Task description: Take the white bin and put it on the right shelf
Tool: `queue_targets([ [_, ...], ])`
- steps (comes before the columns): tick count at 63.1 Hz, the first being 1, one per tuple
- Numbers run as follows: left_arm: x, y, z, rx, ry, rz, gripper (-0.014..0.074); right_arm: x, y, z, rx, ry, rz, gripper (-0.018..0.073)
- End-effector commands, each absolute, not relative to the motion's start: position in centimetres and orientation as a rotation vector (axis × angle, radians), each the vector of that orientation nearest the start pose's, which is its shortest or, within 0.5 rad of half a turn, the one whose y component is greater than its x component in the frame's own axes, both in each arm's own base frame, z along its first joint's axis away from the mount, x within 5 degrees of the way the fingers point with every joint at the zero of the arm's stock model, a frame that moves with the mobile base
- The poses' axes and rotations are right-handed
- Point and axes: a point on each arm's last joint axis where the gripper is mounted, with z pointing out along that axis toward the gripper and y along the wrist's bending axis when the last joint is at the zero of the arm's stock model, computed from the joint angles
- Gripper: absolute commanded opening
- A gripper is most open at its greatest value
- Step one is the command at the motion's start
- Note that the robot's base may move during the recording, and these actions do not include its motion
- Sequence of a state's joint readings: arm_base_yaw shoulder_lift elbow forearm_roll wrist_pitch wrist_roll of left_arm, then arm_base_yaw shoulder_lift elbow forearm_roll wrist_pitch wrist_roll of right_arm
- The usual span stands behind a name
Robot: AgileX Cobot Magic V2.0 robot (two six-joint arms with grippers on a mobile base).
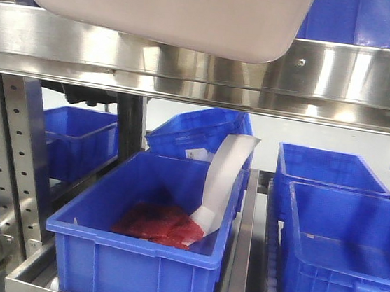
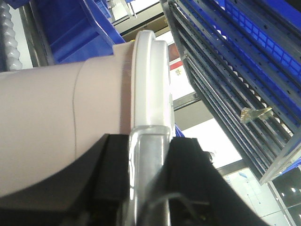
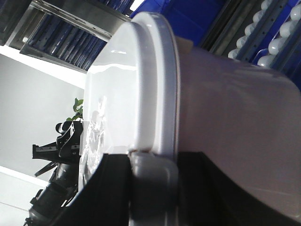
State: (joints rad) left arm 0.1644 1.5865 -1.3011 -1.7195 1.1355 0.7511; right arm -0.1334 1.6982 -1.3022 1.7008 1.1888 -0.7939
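Stainless right shelf (image 1: 358,76) rail behind white bin (image 1: 161,8); blue crates (image 1: 140,252) below.

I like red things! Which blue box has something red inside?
The nearest blue crate, left of middle. Red stuff lies on its floor beside a curved white strip; the other blue crates show none.

Bright glare on right shelf (image 1: 344,75)
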Motion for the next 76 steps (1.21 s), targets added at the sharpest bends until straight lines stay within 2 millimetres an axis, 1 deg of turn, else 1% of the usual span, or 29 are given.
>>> queue_targets([
  [1, 31.61, -4.13, 41.24, 0.128, 1.656, -1.701, -0.0104, 35.1, 4.28, 36.98, -0.05, 1.765, 1.65, 0.0172],
  [76, 31.61, -4.13, 41.24, 0.128, 1.656, -1.701, -0.0104, 35.28, 4.2, 36.97, -0.029, 1.76, 1.64, 0.0172],
])
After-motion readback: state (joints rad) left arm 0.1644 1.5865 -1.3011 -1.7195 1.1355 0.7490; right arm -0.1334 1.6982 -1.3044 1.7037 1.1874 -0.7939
